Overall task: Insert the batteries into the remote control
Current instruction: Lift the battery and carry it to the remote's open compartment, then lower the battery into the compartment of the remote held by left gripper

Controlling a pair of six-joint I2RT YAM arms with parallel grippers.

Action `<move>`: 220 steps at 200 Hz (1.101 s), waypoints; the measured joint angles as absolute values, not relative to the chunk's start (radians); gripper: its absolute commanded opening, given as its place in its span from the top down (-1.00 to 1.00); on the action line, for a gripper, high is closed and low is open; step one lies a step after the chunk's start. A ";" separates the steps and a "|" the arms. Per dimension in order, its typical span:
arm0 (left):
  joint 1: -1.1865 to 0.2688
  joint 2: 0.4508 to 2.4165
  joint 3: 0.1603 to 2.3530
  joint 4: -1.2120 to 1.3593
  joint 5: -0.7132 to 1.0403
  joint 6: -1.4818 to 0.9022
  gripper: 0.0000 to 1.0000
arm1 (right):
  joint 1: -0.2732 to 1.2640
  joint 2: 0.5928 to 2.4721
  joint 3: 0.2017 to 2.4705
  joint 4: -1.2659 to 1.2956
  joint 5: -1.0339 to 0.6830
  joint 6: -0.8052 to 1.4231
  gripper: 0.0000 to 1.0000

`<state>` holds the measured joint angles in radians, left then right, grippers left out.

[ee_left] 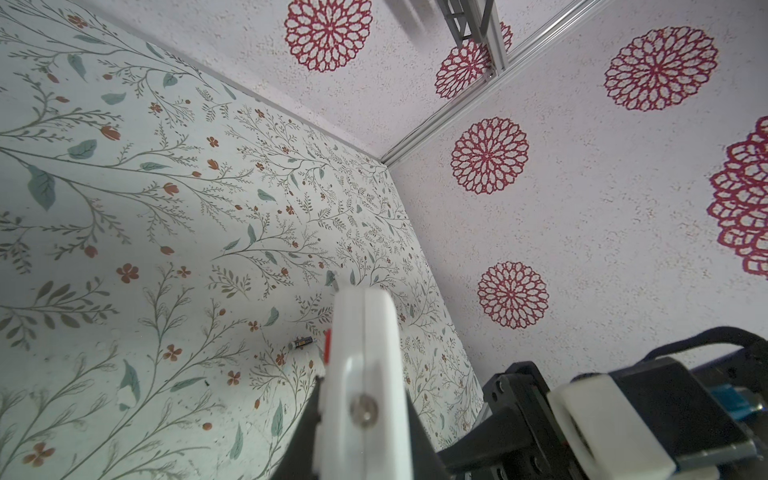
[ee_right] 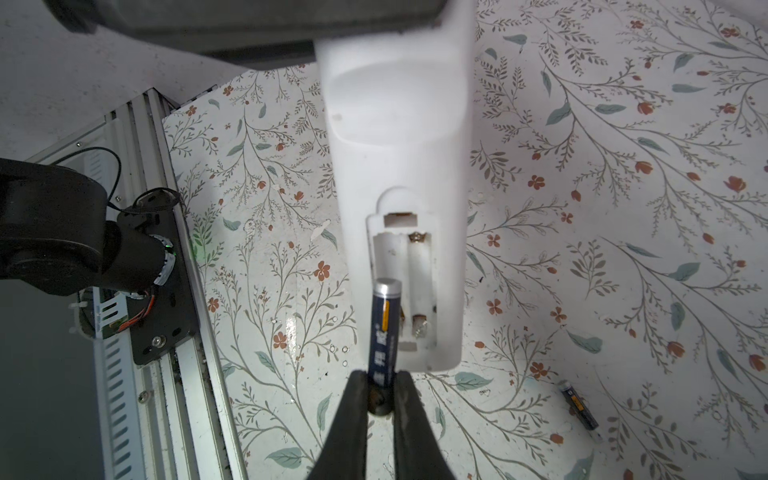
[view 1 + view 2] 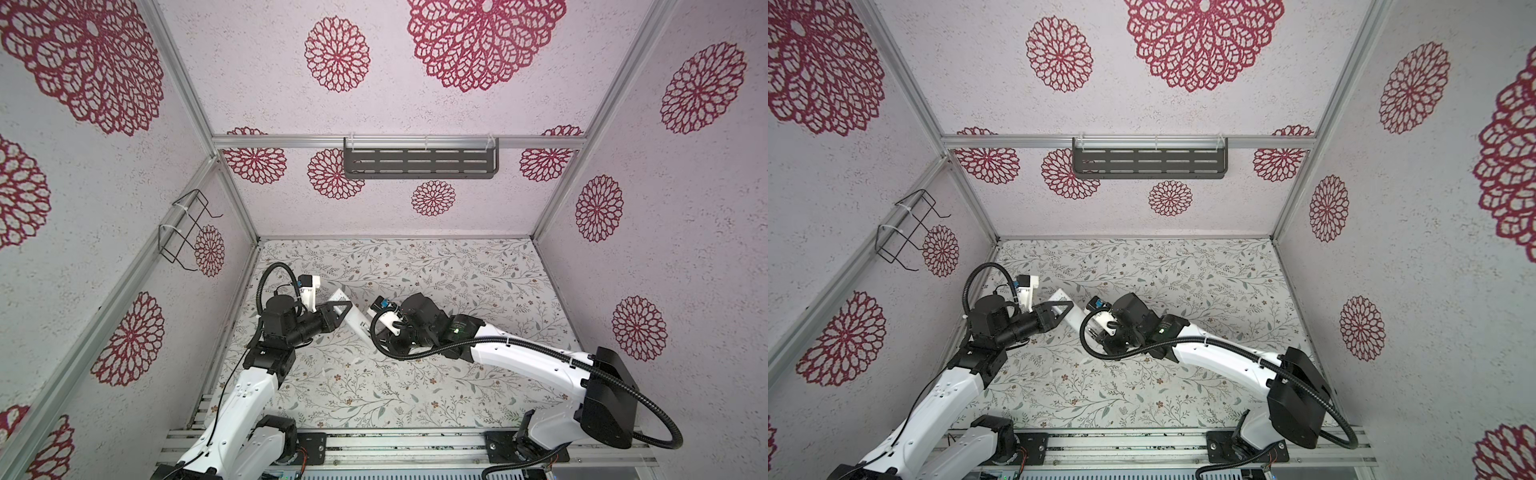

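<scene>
Right wrist view: remote [image 2: 395, 145] is a slim white plastic bar, smooth and matte with rounded edges, back side to the camera. Cover is off. Compartment [image 2: 401, 282] sits open near remote's free end: rectangular, arched notch at one end, two parallel round-bottomed slots, small metal contacts at both ends. Slots show bare white plastic for most of their length.

Battery [image 2: 384, 328] is a thin cylinder with a dark blue wrap, yellow-orange stripe, pale print and a silver cap. Cap end lies over one slot at remote's free end, body tilted. Cannot tell if it touches a contact.

Right hand [image 2: 380, 382] is narrow, two dark fingers pinched on battery's rear end. Left hand [image 3: 345, 309] is clamped across remote, away from the compartment end, black fingers on both faces. Remote is held aslant over tabletop [image 2: 623, 208], between the two arms in both top views. Left wrist view shows remote end-on: white edge with a seam line and a red bit on one side.

Second battery [image 2: 579, 405] has the same dark wrap and lies flat on tabletop, well apart from remote, off its free end.

Tabletop is a pale, slightly glossy sheet printed with thin grey-green twigs, leaves and small rust flowers, with a few scuffs near remote.
</scene>
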<state>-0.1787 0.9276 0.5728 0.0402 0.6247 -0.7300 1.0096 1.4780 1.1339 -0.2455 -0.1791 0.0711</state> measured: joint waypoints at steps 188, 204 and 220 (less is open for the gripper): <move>-0.199 0.904 0.573 0.040 0.619 -0.726 0.81 | 1.012 1.550 1.216 -0.317 -0.116 0.075 0.74; -0.199 0.903 0.573 0.041 0.619 -0.726 0.81 | 1.013 1.550 1.216 -0.317 -0.111 0.079 0.74; -0.199 0.903 0.573 0.041 0.619 -0.726 0.81 | 1.014 1.550 1.216 -0.317 -0.105 0.080 0.74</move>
